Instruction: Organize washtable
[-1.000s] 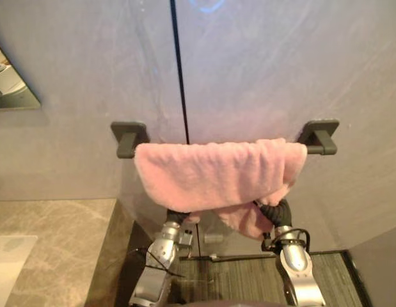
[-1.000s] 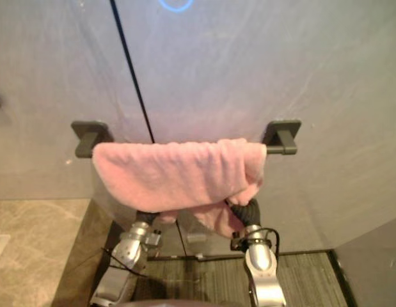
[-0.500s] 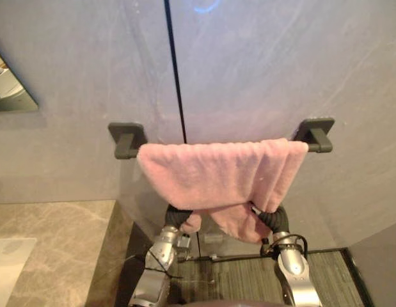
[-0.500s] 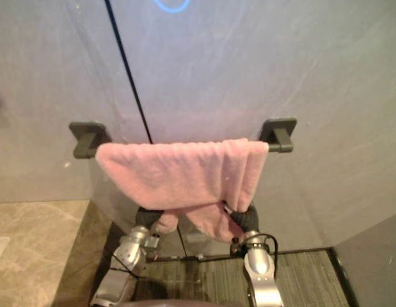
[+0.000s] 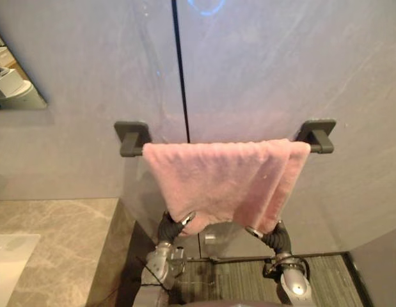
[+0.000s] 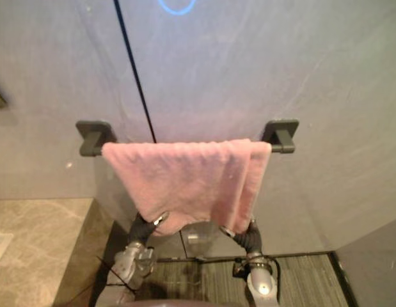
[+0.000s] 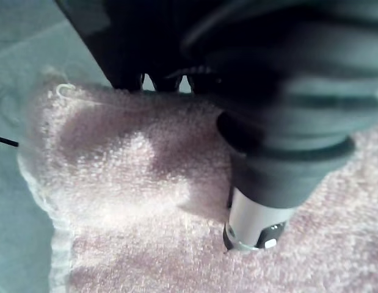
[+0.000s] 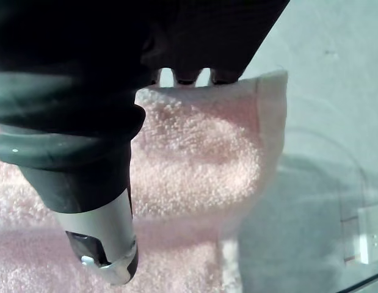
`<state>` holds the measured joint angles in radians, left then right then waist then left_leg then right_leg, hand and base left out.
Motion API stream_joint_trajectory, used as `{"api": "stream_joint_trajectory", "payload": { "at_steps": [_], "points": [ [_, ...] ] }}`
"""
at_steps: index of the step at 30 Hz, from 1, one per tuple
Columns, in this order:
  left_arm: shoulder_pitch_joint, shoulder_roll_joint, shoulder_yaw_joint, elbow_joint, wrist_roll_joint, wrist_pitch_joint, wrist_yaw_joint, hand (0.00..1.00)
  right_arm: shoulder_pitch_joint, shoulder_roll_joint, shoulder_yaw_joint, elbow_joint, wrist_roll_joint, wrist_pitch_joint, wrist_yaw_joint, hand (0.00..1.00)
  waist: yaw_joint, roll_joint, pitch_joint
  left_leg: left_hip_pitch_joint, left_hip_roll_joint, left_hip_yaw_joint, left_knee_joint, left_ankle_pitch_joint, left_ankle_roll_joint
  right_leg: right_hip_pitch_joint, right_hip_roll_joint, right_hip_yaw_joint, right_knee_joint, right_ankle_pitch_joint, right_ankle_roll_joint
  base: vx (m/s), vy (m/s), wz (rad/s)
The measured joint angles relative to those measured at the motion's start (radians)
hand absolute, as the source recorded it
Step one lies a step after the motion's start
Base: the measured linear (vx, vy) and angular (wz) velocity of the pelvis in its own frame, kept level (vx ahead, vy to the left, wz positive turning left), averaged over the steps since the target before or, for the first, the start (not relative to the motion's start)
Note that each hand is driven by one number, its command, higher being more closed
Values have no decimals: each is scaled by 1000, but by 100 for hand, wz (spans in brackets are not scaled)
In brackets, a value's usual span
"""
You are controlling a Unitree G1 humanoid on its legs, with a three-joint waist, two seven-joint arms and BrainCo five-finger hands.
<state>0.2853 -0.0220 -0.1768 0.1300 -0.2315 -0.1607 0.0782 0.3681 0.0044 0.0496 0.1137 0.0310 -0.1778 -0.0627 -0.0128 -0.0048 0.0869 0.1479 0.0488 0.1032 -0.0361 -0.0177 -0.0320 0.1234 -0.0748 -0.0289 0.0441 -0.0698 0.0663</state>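
Lower now, left hand (image 5: 182, 222) and right hand (image 5: 256, 232) seemingly pinch bottom corners of the pink towel (image 5: 217, 179).

Both head eyes face the wall rail (image 5: 316, 135) from above; wrist cameras sit close against the towel (image 5: 217, 182).

You look at two silver-grey metal forearms, the left arm (image 5: 160, 272) and the right arm (image 5: 293, 286), both rounded and a little shiny. A dark ribbed cover, like a bellows, wraps each wrist. On the left hand (image 7: 286, 122) and the right hand (image 8: 66, 122), the silver thumb ends in a dark tip.
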Motion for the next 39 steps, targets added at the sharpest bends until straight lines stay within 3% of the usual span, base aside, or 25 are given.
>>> {"api": "stream_joint_trajectory", "payload": {
  "at_steps": [6,11,19,24,29,32,36,39],
  "points": [
    [27,-14,91,3,-5,1,14,0,73,40,-68,-15,7,12,-30,0,2,-9,-5,14,1,9,3,-1,-1,10,-11,-16,33,-22,3,-17,-12,6],
    [80,-9,205,-65,-19,1,39,0,123,48,-182,-158,7,13,-72,0,1,-14,-14,22,3,19,13,-27,-6,9,-13,-17,66,-58,5,-41,-14,0],
    [134,-1,369,-412,-44,-25,102,0,122,47,-477,-433,5,14,-173,0,4,-7,-58,5,14,36,83,-66,-13,14,-14,-22,92,-75,6,54,-13,-2],
    [125,22,380,-689,-38,-66,126,0,44,43,-526,-676,-7,5,-229,0,-1,-6,-67,7,19,40,108,-83,-14,28,-12,-23,94,-77,7,-2,-4,0],
    [38,115,366,-908,-34,-163,131,0,-145,-33,-425,-807,3,-109,-197,0,-2,-2,-96,12,12,35,106,-88,-12,28,-14,-19,91,-79,6,-29,2,0],
    [-68,178,275,-944,-86,-219,96,0,-257,-129,-248,-808,75,-157,-118,0,-1,3,-105,20,3,26,106,-86,-10,30,-14,-15,92,-76,7,0,0,0],
    [-186,231,-56,-928,-231,-226,-14,0,-361,-228,98,-804,211,-171,42,0,-2,11,-106,23,-6,24,106,-83,-5,30,-16,-3,87,-69,11,-10,17,-3],
    [-254,233,-280,-821,-324,-193,-111,0,-414,-286,312,-764,286,-168,154,0,-3,10,-107,24,-14,22,105,-81,-2,30,-19,1,83,-67,14,0,0,0]
  ]
}}
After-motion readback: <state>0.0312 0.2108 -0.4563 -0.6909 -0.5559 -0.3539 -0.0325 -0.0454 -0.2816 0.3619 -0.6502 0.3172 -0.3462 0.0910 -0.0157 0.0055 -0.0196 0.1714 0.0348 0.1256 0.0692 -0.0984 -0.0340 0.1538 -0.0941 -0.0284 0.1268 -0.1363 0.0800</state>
